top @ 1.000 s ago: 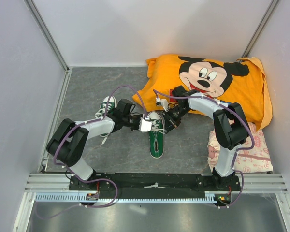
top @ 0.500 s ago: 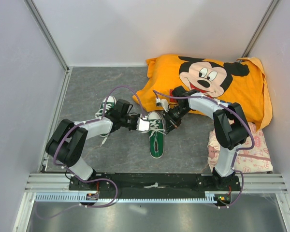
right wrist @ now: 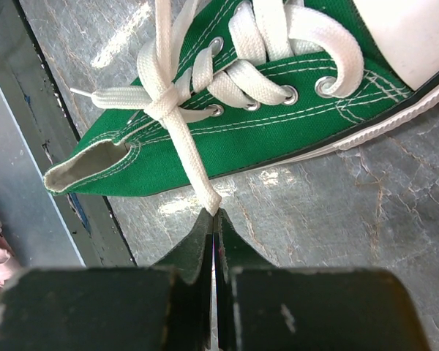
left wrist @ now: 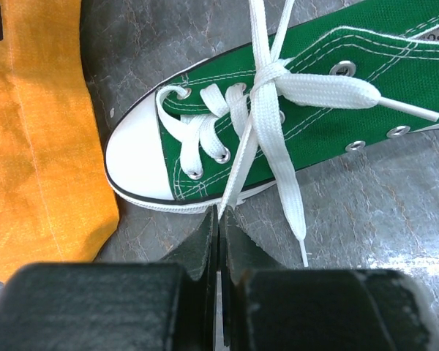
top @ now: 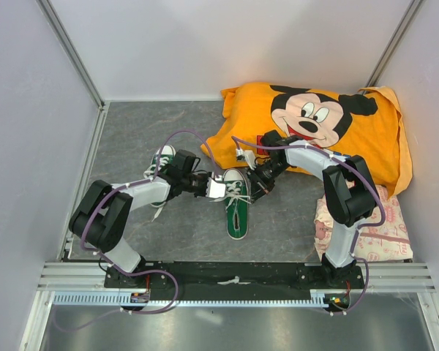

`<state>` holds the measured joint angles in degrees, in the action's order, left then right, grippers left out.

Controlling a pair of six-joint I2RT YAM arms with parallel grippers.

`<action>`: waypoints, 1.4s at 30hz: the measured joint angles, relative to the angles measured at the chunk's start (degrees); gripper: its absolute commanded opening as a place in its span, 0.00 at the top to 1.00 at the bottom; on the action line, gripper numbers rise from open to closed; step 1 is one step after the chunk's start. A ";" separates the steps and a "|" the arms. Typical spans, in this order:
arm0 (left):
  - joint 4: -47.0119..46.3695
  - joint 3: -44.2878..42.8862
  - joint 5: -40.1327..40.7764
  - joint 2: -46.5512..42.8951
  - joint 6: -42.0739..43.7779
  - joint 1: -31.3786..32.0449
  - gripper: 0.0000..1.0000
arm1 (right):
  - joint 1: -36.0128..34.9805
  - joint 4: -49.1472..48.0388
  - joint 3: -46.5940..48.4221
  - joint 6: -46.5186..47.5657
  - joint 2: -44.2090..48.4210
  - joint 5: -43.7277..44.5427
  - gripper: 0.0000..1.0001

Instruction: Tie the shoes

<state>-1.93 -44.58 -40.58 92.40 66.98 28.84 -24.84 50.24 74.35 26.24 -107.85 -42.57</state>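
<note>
One green shoe (top: 236, 208) lies in the middle of the mat, its white toe cap pointing away from the arm bases. The second shoe (top: 161, 156) sits to the left, partly hidden behind my left arm. My left gripper (top: 218, 188) is on the centre shoe's left side and my right gripper (top: 252, 183) on its right. In the left wrist view the left gripper (left wrist: 221, 212) is shut on a white lace (left wrist: 241, 153) running to a crossed knot (left wrist: 267, 73). Seen from the right wrist, the right gripper (right wrist: 214, 213) pinches the other lace (right wrist: 190, 164) below the knot (right wrist: 164, 102).
An orange Mickey Mouse cloth (top: 314, 128) is bunched at the back right, close to the shoe's toe. A pink patterned cloth (top: 369, 227) lies by the right arm's base. Grey walls enclose the mat, and a metal rail (top: 234, 276) runs along the near edge.
My left gripper has drawn slightly to the left with its lace. The right arm and the shoes have hardly moved.
</note>
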 measured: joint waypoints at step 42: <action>12.50 6.47 5.81 -21.81 -23.41 6.75 0.34 | 1.49 0.22 0.85 -4.35 1.57 -3.74 0.31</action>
<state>10.57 -38.11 -34.76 70.59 43.57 35.59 -23.35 50.46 75.20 21.89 -106.28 -46.30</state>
